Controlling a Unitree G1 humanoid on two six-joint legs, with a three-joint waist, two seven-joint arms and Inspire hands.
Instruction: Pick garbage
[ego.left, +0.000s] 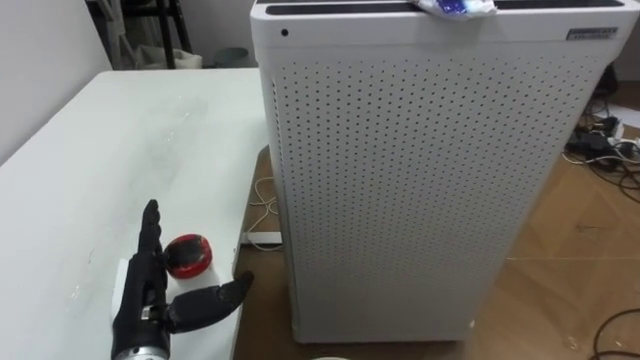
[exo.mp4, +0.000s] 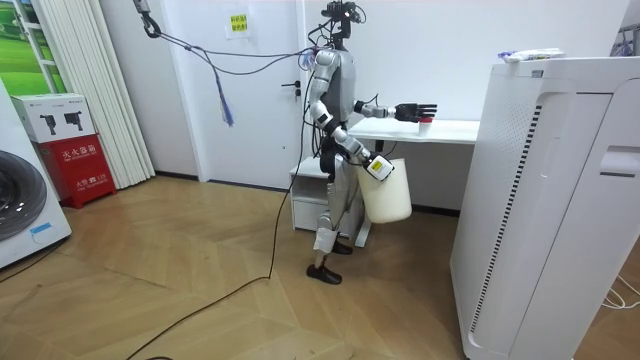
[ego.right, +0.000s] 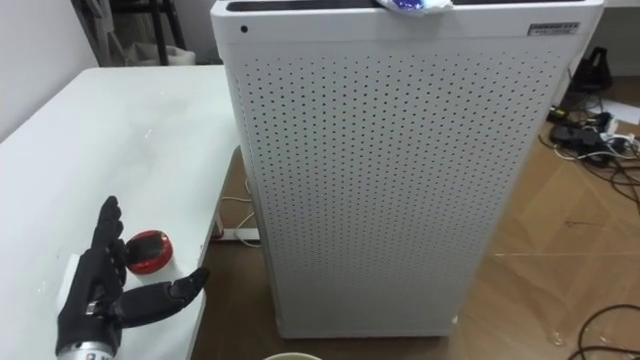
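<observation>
Notably, room view shows white bucket (exo.mp4: 386, 194) beside the robot.

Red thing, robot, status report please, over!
Left hand open beside red thing on table. White bucket hangs at right side. Nothing between hand and thing.

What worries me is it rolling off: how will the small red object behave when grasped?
The red object looks small, rounded, glossy: probably light, rigid, maybe slippery. It lies near the table edge beside the left hand, so a nudge could push it off.
</observation>
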